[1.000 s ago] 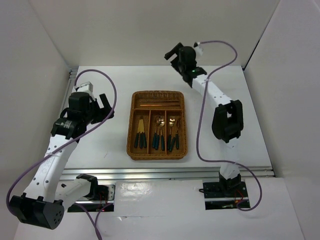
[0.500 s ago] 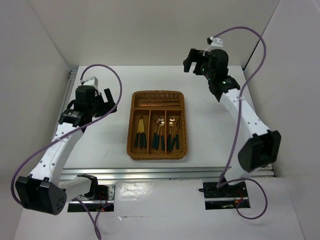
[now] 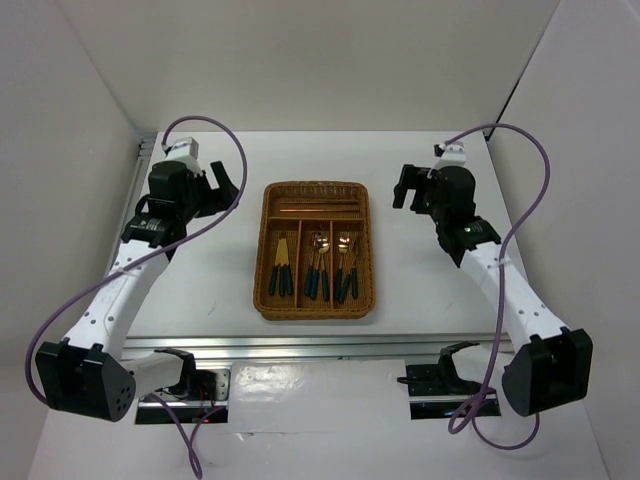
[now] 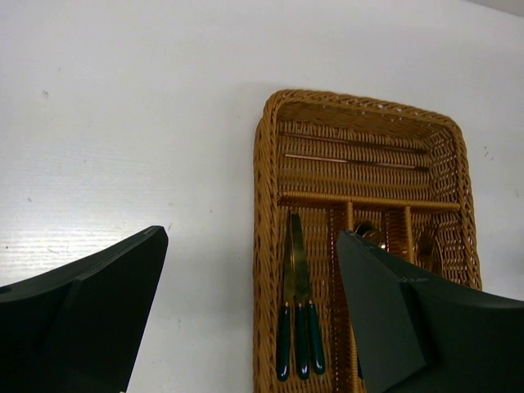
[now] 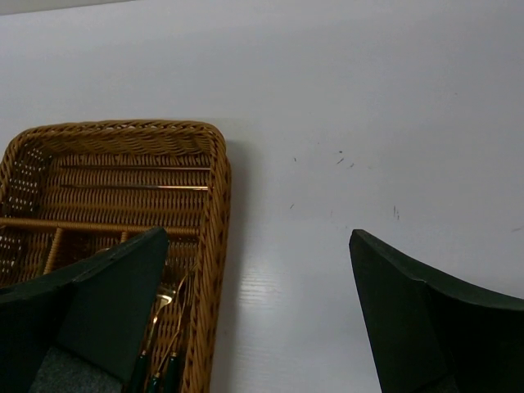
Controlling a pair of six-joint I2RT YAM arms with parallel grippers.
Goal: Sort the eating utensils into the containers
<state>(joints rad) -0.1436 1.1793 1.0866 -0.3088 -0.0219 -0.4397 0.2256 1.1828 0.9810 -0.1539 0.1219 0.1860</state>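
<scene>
From above, the wicker tray [image 3: 263,250] lies centred on the desk [image 3: 200,290]. Its long sections hold knives [image 3: 282,272] on the left, spoons [image 3: 318,262] in the middle and forks [image 3: 346,262] on the right, with chopsticks [image 3: 315,207] in the crosswise section. The left pincer [image 3: 222,185] and right pincer [image 3: 405,187] hang either side, clear of the tray.

Left wrist: jaws spread wide, gripping nothing.

Right wrist: jaws equally wide and empty, above bare desk beside the tray.

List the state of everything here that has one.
left tool, open, empty, left of the tray
right tool, open, empty, right of the tray
wicker tray, all four sections occupied
chopsticks, lying in crosswise section
knives, in left long section
spoons, in middle section
forks, in right section
</scene>
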